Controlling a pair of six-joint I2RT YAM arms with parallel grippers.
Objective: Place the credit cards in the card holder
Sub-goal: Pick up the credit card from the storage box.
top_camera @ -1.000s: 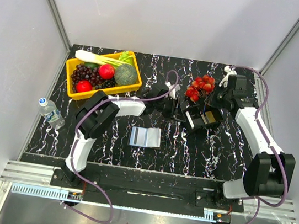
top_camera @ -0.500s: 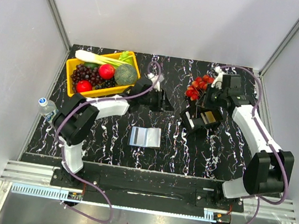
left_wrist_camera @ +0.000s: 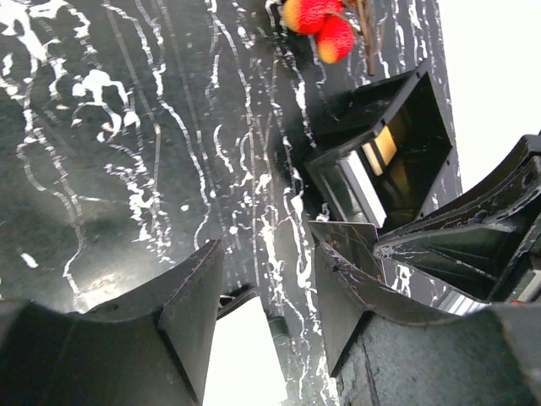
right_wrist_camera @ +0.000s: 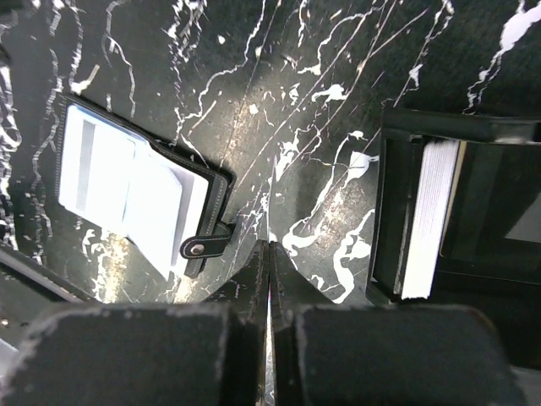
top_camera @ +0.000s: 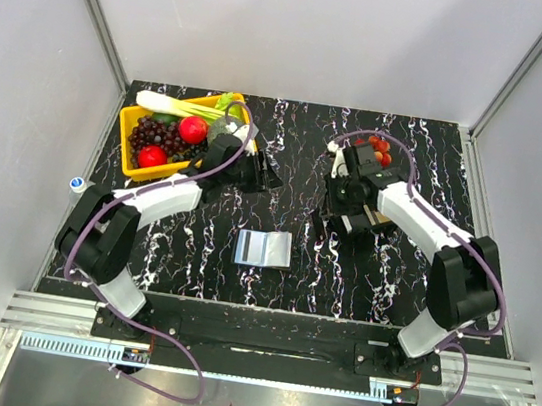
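Roughly at 8 o'clock from the right tool (right_wrist_camera: 269, 254) in the overhead view, the open card holder (top_camera: 263, 248) lies flat on the tabletop (top_camera: 391, 281), long axis 3-to-9. That nearer tool apparently pinches a credit card (left_wrist_camera: 345, 237) edge-on; the left tool (top_camera: 258, 173) is spread, empty.

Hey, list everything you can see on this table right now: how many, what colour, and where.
card holder: one, black, pale inside, lying open, table centre.
tray: one, black, right of centre.
credit cards: stack, count unclear, pale and tan, standing in the tray.
basket: one, yellow, far left.
leek: one, white-green, in basket.
grapes: one bunch, dark, in basket.
red fruits: two, in basket.
berry cluster: one, red, beyond the tray.
bottle: one, only top shows, table's left edge.
left claw: open, near basket.
right claw: shut, between card holder and tray.
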